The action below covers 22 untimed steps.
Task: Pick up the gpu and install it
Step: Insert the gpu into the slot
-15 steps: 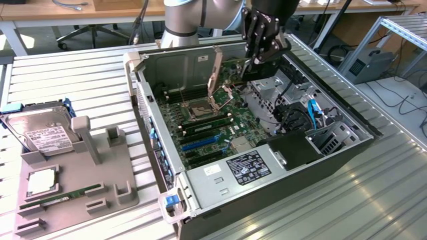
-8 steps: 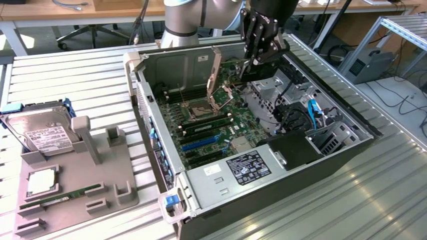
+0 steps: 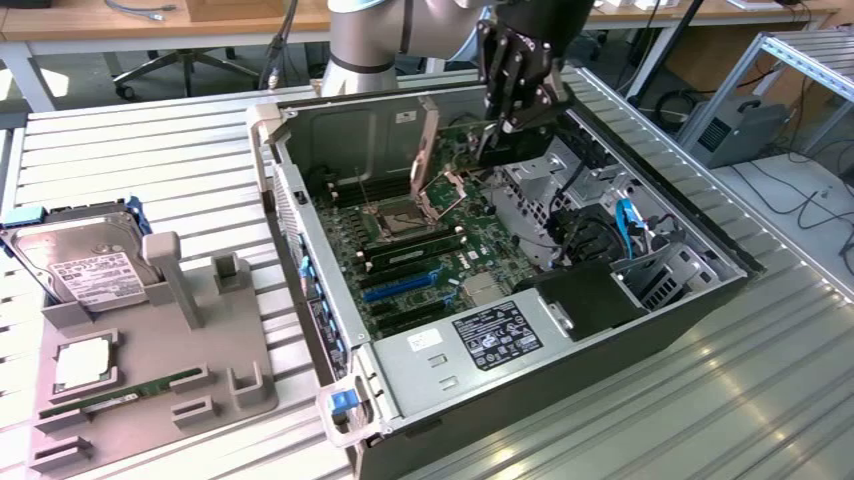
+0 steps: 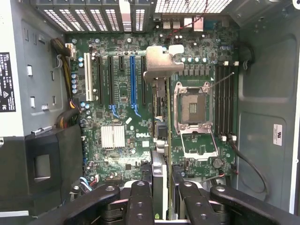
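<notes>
Black multi-finger gripper (image 3: 514, 125) clamped on thin flat green gpu card with silver end bracket (image 4: 161, 122), held edge-on above green motherboard (image 4: 117, 108) inside open grey computer case (image 3: 667, 300) on metal counter (image 3: 174, 150).
</notes>
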Tool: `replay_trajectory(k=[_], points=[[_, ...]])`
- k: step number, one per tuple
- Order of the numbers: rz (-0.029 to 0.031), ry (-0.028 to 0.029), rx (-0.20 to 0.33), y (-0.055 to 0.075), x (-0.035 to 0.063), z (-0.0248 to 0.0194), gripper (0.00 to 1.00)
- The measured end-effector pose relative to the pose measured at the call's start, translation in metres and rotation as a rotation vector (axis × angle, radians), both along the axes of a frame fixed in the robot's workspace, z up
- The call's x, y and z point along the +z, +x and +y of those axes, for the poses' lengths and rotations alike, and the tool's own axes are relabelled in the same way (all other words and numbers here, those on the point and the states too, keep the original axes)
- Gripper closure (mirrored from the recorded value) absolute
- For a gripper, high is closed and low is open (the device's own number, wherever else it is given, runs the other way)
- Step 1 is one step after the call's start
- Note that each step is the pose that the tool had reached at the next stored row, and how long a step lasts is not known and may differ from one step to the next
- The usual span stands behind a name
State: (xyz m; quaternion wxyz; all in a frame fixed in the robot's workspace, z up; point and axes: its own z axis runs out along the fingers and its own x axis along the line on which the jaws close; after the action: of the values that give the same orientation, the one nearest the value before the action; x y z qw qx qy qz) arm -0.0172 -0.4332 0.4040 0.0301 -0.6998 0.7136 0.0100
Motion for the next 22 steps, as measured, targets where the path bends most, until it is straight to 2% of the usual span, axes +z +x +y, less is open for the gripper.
replay_trajectory(k=[22], points=[[0.0,0.0,0.0,-0.0022,-0.0065,0.0,0.73]])
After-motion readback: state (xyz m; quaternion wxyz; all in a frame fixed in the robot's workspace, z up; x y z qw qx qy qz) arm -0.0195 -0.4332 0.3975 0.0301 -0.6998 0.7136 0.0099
